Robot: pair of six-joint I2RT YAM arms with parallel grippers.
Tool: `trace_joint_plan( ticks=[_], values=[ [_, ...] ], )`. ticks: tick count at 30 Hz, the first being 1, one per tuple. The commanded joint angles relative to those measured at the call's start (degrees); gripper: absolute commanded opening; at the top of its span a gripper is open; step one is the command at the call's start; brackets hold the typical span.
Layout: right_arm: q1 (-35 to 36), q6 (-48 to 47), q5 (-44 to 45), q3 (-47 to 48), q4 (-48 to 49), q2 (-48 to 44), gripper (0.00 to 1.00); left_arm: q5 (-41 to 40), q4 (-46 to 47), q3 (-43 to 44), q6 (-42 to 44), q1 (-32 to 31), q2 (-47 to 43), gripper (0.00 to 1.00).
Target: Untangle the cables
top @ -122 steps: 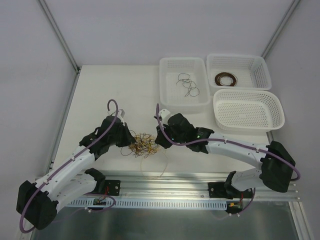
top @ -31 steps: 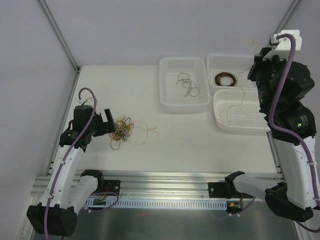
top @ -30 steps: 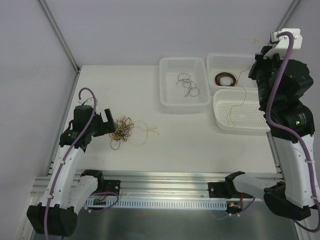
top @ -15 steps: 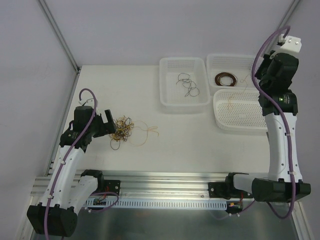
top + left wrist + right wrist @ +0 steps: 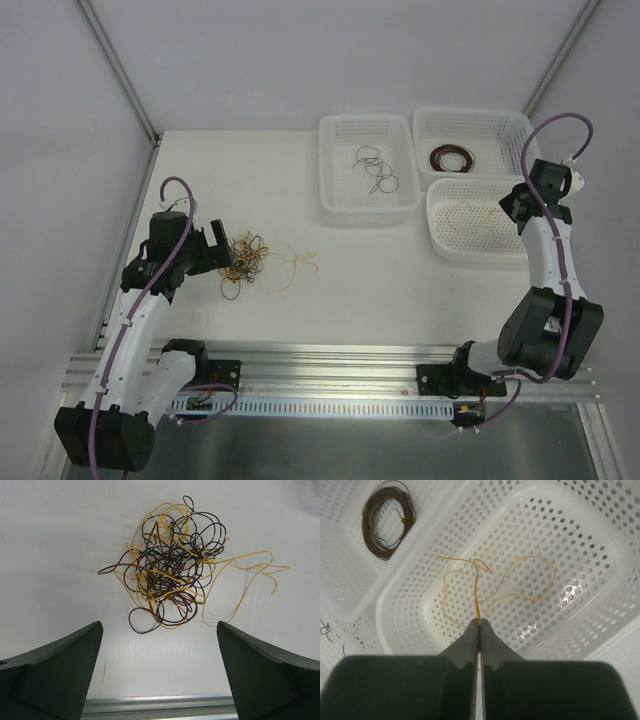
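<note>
A tangle of yellow, black and dark brown cables (image 5: 245,262) lies on the white table, with one yellow strand trailing off to its right. In the left wrist view the tangle (image 5: 170,570) sits just ahead of my left gripper (image 5: 159,628), which is open wide and holds nothing. From above, that gripper (image 5: 214,246) stands at the tangle's left side. My right gripper (image 5: 480,621) is shut on one yellow cable (image 5: 485,580). The cable's curls rest on the floor of the near right basket (image 5: 580,545). From above, the right gripper (image 5: 514,204) hangs low over that basket (image 5: 497,256).
A basket at the back right (image 5: 500,122) holds a dark brown coil (image 5: 450,158), also seen in the right wrist view (image 5: 387,522). The basket to its left (image 5: 335,205) holds thin black wires (image 5: 375,170). An aluminium rail (image 5: 330,355) runs along the near table edge.
My right arm has come down from high above the baskets to the near right basket, bringing the yellow cable down onto its floor. The left arm and the tangle have moved to the left.
</note>
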Motion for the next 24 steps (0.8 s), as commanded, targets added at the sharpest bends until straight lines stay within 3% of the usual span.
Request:
trace_joint_plan(
  ticks=[1,3,5,6,9,12,19,24],
  values=[
    [-1.7,7.7,-3.3,-0.7,3.7,4.5,0.01,1.9,0.3,-0.3,0.2,0.1,0.4,0.99],
    [-2.5,8.2,-3.3,0.2,2.1,8.6,0.04,1.9,0.3,-0.3,0.2,0.1,0.4,0.99],
    [-2.8,8.4,-3.9,1.6,0.6,10.6,0.14,2.0,0.3,-0.4,0.2,0.1,0.7,0.99],
    [-2.9,8.4,-4.1,2.0,-0.8,11.4,0.37,2.1,0.3,-0.4,0.2,0.1,0.6,0.99],
    [-2.0,6.7,-4.6,2.2,-1.8,9.0,0.83,2.6,0.4,-0.4,0.2,0.2,0.9,0.99],
    [1.2,1.8,-0.8,5.5,-6.5,6.7,0.99,3.4,0.4,-0.3,0.3,0.3,1.6,0.99],
    [10.2,-5.5,6.3,8.0,-12.1,-0.4,1.00,4.0,0.3,-0.3,0.3,0.5,2.6,0.99],
    [21.8,-12.7,1.3,9.0,-10.8,-3.8,0.99,5.0,0.4,-0.4,0.3,0.6,3.9,0.99]
  ],
)
